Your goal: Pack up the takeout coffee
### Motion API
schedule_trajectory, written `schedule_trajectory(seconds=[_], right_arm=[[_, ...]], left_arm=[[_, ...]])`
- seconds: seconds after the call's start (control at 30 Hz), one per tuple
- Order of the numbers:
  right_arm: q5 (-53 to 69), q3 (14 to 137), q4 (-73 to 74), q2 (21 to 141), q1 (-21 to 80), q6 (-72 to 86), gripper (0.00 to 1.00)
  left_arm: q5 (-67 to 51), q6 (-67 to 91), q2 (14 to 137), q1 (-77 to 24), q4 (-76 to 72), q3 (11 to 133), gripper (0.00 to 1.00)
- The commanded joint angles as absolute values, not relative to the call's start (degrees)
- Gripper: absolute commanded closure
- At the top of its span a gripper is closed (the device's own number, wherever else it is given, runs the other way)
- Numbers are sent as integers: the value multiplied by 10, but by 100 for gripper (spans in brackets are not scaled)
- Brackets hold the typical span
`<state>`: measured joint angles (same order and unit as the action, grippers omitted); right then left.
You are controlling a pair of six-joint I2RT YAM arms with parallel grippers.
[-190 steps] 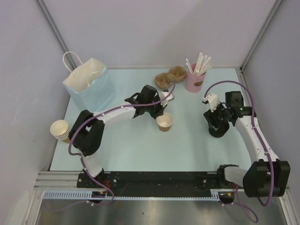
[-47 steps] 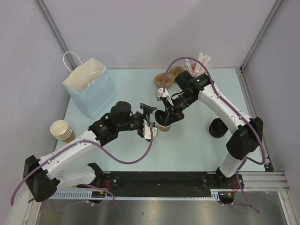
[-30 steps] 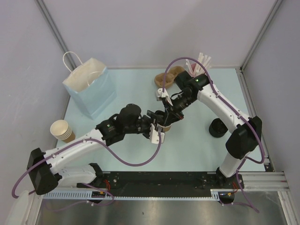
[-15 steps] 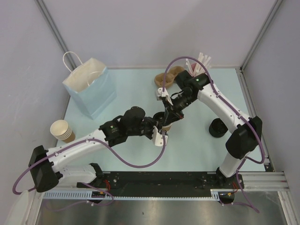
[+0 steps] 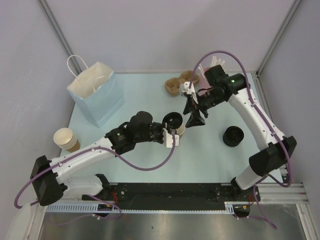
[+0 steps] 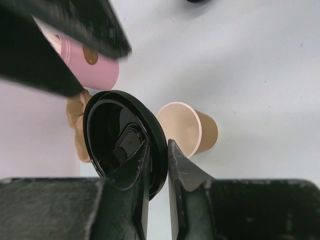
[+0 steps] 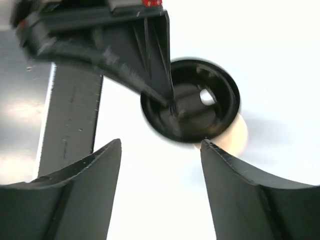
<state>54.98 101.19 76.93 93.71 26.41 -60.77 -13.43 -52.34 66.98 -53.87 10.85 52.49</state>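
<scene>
Grips lid (image 6: pixel 115 135) by its rim in nearly closed left claw (image 6: pixel 158 150), just above lidless cup (image 6: pixel 186 131) on table (image 5: pixel 150 160); hangs right claw (image 7: pixel 160 145) wide, empty, overhead. Leaves capping, then loading into bag (image 5: pixel 97 92), undone

Setting: a robotics lab test cell, not a real café. Evidence: plain grey walls (image 5: pixel 150 35) on aluminium frame posts (image 5: pixel 56 30) box in a pale blue tabletop (image 5: pixel 145 165). The left arm (image 5: pixel 85 155) and right arm (image 5: pixel 255 115) are bolted to a black rail (image 5: pixel 170 190) at its near edge, with purple cables (image 5: pixel 222 51) looping off them. Café props only: blue paper bag (image 5: pixel 97 92), stack of paper cups (image 5: pixel 65 138), pink cup of straws (image 6: pixel 95 70), cardboard carrier (image 5: pixel 175 86).
</scene>
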Motion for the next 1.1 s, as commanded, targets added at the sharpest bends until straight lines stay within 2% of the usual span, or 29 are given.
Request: schedule_trajectory(seconds=[0.0, 0.17, 0.23, 0.33, 0.43, 0.63, 0.8, 1.07], right_arm=[[513, 1027, 803, 843, 250, -584, 29], [367, 908, 640, 730, 296, -545, 17], [286, 882, 616, 695, 338, -553, 14], [244, 858, 583, 678, 359, -558, 7], [243, 831, 539, 664, 372, -566, 4], [249, 814, 486, 671, 407, -567, 4], [309, 811, 460, 685, 415, -548, 4], [398, 810, 468, 708, 421, -537, 10]], left_arm=[[-203, -405, 650, -491, 66, 538, 88], [-361, -296, 642, -418, 57, 554, 88], [-415, -260, 638, -390, 61, 557, 87], [-507, -221, 635, -366, 55, 549, 86], [-579, -203, 628, -356, 47, 538, 85], [-677, -189, 610, -342, 59, 532, 85], [-709, -173, 609, -327, 54, 532, 85], [-737, -153, 619, -321, 31, 533, 85]])
